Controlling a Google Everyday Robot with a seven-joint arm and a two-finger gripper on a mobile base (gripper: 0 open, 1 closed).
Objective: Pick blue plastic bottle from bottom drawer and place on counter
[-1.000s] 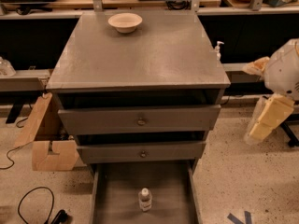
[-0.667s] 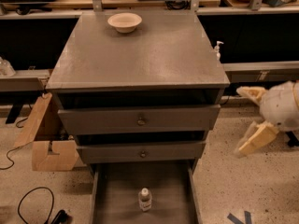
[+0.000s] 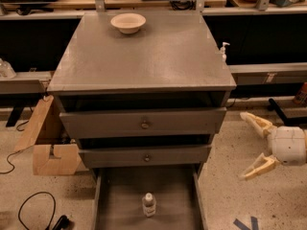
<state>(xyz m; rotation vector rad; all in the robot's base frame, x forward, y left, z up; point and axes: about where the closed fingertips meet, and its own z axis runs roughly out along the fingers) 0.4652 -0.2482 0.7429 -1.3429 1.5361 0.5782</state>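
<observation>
Pincer point(image 3: 242, 146): spread wide, empty, lowered further, right of the bottle point(image 3: 149, 205).
Bottle: left upright in the drawer point(image 3: 120, 191), ungrasped.

The gripper point(image 3: 243, 146) hangs low at the far right, its two cream fingers point(image 3: 256, 123) splayed wide and pointing left (nothing between them), with the rounded white wrist point(image 3: 288, 145) behind.

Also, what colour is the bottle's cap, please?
White, on the blue plastic bottle, in camera view; gripper hovers open, far right.
</observation>
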